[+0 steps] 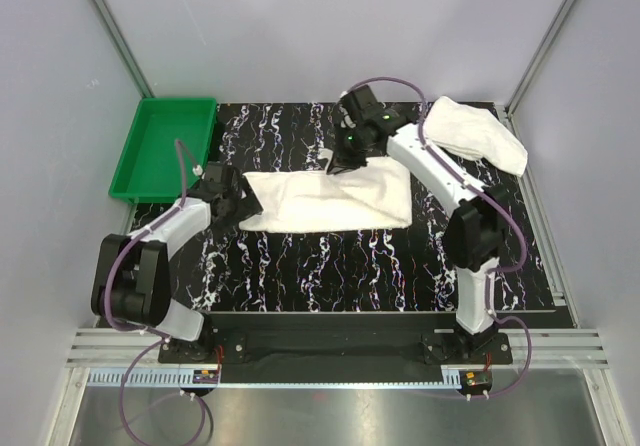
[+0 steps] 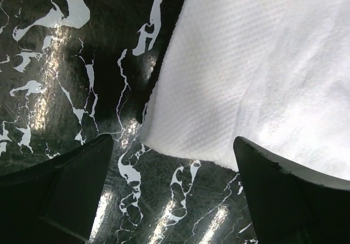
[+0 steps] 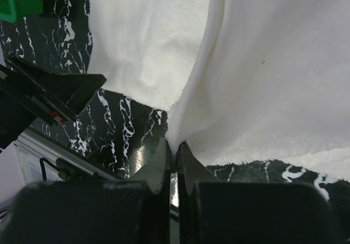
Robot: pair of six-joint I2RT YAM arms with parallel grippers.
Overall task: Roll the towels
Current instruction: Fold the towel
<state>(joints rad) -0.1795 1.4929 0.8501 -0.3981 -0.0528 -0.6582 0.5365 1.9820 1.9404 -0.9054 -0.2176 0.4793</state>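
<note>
One white towel (image 1: 330,201) lies flat across the middle of the black marbled mat. A second towel (image 1: 475,134) sits crumpled at the back right. My left gripper (image 1: 240,198) is at the flat towel's left end. Its fingers (image 2: 65,189) stand wide open, with the towel's corner (image 2: 262,74) reaching in between their tips. My right gripper (image 1: 340,161) is at the same towel's far edge. In the right wrist view it (image 3: 174,145) is shut on a pinched fold of the towel (image 3: 273,80), which rises from the mat there.
A green plastic tray (image 1: 165,146) stands at the back left, on the mat's corner, and shows in the right wrist view's corner (image 3: 19,0). The mat (image 1: 330,266) ends near the frame rails on both sides. Grey walls enclose the table.
</note>
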